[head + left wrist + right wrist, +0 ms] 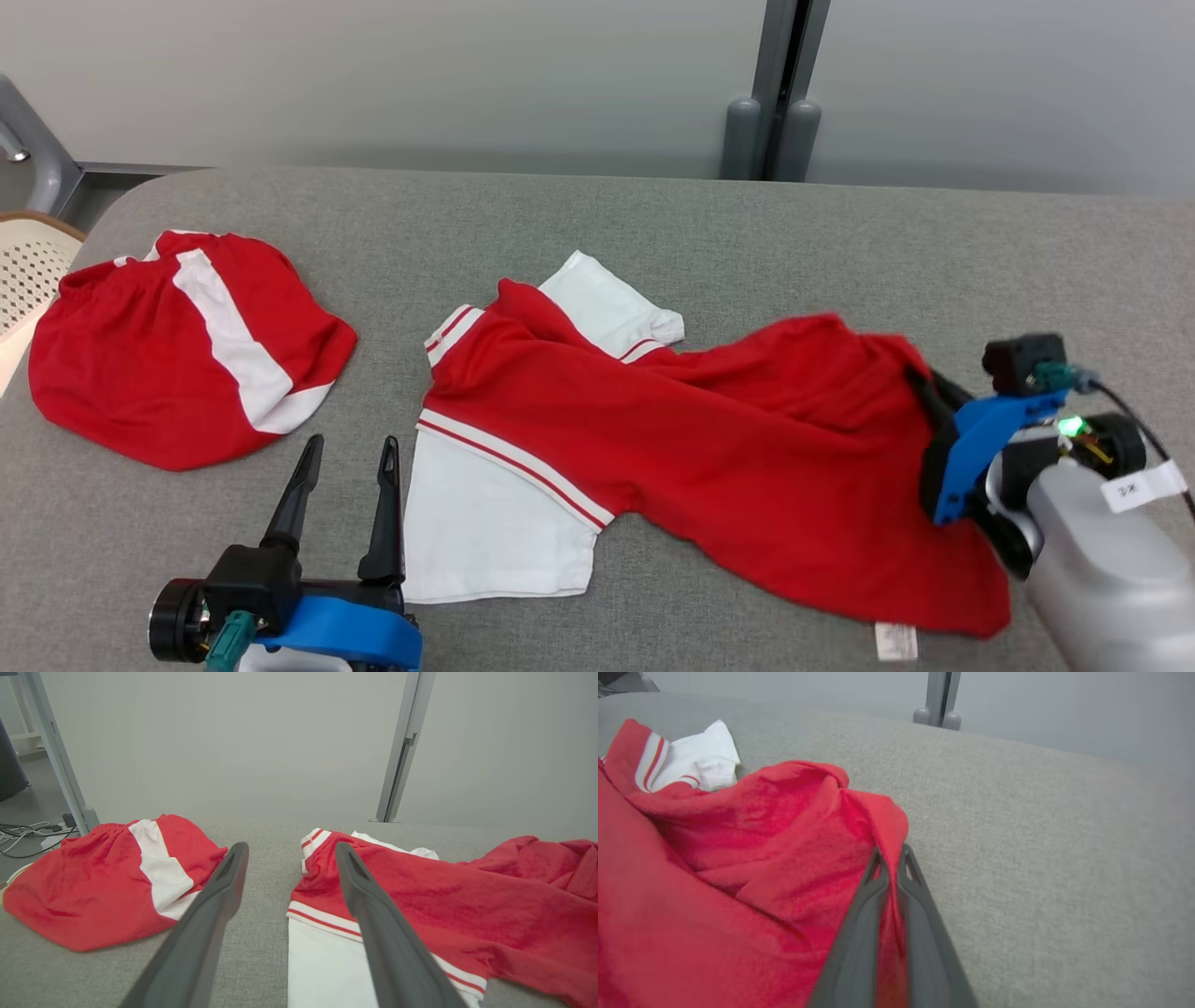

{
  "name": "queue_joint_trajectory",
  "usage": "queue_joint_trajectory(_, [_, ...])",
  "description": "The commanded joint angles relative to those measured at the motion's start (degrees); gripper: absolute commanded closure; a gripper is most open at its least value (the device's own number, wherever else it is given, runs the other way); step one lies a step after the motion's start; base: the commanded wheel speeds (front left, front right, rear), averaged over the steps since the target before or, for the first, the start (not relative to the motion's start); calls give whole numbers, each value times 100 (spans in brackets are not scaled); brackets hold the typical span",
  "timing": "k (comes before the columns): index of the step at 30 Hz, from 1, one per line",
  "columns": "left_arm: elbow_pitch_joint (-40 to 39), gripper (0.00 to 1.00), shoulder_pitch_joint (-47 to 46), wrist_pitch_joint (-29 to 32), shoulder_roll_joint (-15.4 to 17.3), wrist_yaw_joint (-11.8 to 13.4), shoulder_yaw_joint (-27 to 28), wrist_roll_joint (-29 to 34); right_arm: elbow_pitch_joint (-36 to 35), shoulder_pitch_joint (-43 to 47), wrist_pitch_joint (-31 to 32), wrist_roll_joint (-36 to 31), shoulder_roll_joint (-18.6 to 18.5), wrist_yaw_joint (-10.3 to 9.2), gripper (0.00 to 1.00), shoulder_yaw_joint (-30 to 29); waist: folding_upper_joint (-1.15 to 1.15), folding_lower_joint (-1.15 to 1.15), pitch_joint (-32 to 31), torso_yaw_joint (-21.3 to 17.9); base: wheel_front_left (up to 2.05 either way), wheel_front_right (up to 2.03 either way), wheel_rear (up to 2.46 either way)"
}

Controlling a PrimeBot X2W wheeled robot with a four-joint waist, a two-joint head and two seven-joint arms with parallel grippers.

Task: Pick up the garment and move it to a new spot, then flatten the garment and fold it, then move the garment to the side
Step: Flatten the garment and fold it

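A red shirt with white sleeves and striped trim (653, 439) lies stretched across the middle of the grey table (653, 215). Its right part is bunched and lifted where my right gripper (924, 387) is shut on a fold of the red cloth. The right wrist view shows the fabric (761, 849) pinched between the closed fingers of that gripper (891, 856). My left gripper (350, 443) stands open near the front left, just left of the shirt's white sleeve (327, 961), with nothing between its fingers (290, 849).
A second red garment with a white stripe (177, 345) lies at the table's left end, also in the left wrist view (103, 877). A pale perforated chair (23, 261) sits beyond the left edge. A grey post (775, 112) rises behind the table.
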Motion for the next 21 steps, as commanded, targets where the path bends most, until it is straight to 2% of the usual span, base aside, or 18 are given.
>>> queue_joint_trajectory(1, [10,0,-76,0,-6,8,-19,-35,56,-237,-92,55,-61,-1,100,-44,0,0,16,27,0,0,0])
queue_joint_trajectory(5, [23,0,-115,0,-6,17,-53,-71,300,-758,-372,50,-183,-1,100,-218,0,0,47,120,0,0,0])
queue_joint_trajectory(8, [26,0,-139,0,-6,24,-63,-75,551,-1006,-570,115,-119,-1,100,-366,0,0,73,182,0,0,0])
queue_joint_trajectory(9, [27,0,-145,0,-7,24,-74,-77,656,-1049,-583,128,-98,-1,81,-381,0,0,82,203,0,0,0])
queue_joint_trajectory(10, [25,0,-152,0,-6,31,-85,-85,745,-1092,-618,134,-81,-1,54,-392,0,0,88,219,0,0,0])
queue_joint_trajectory(11, [19,0,-159,0,-7,41,-93,-99,817,-1140,-666,142,-62,-1,0,-401,0,0,95,231,0,0,0])
queue_joint_trajectory(18, [28,0,-62,0,-7,88,-50,-121,1053,-949,-1026,62,-48,-1,0,-473,0,0,12,154,0,0,0])
queue_joint_trajectory(21, [34,0,-52,0,-6,74,-5,-73,765,-843,-1064,-26,-134,-1,0,-701,0,0,-66,54,0,0,0])
